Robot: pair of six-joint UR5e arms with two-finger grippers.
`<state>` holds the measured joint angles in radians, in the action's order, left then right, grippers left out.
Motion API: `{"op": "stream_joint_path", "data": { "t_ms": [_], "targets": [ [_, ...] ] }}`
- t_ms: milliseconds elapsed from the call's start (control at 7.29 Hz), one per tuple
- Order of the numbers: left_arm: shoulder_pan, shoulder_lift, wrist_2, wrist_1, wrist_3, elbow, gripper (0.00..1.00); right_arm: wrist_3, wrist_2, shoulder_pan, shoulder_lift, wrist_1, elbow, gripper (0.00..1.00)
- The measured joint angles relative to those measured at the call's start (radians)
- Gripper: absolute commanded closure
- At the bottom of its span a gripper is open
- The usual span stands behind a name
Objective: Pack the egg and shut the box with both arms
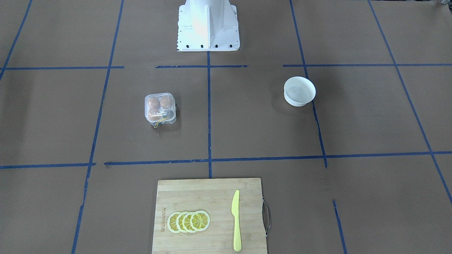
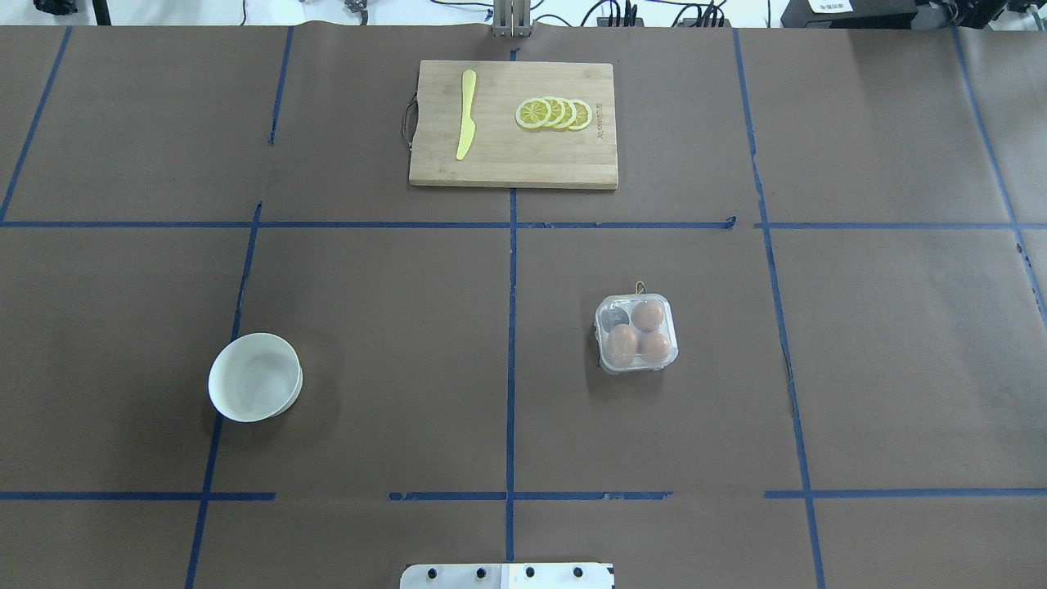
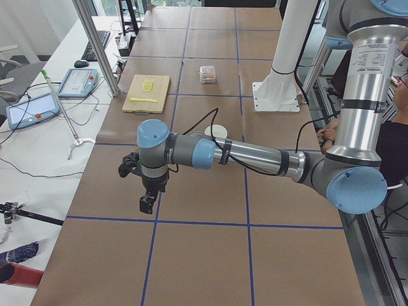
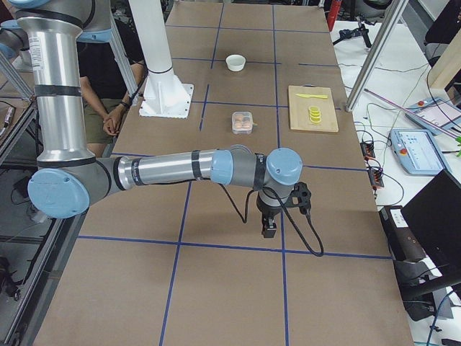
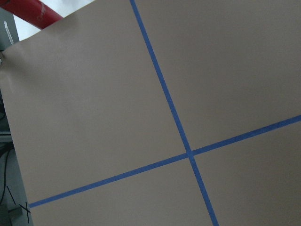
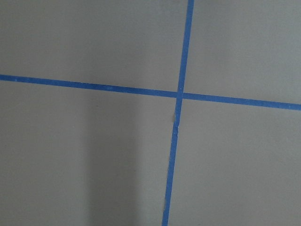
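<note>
Brown table [image 2: 393,327]; clear box [image 2: 613,314], three eggs [image 2: 648,315]

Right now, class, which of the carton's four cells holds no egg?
The box's far cell on the robot's left, nearest the cutting board; the other three hold eggs.

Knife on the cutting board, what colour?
Pale yellow knife; clearest in the front-facing view.

Counts on tabletop [image 2: 368,327]: 3 eggs [image 2: 648,316], 1 box [image 2: 612,314], 1 bowl [image 2: 254,377], 1 cutting board [image 2: 523,155], 1 knife [image 2: 466,114], 4 lemon slices [image 2: 554,114]. Arms: 2, left arm [image 3: 255,155] and right arm [image 4: 166,170]. Claws: 2, left claw [image 3: 147,203] and right claw [image 4: 269,231], every item well apart from both.
</note>
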<state>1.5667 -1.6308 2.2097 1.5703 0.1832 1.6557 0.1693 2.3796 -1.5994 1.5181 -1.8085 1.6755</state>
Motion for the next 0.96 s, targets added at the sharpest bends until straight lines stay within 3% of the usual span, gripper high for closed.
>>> {"op": "stream_joint_path", "data": {
  "t_ms": [960],
  "targets": [
    [0.004,0.088,0.060,0.089,-0.150,-0.038,0.00,-0.001,0.008,-0.084,0.037,0.034,-0.058,0.00]
  ]
}}
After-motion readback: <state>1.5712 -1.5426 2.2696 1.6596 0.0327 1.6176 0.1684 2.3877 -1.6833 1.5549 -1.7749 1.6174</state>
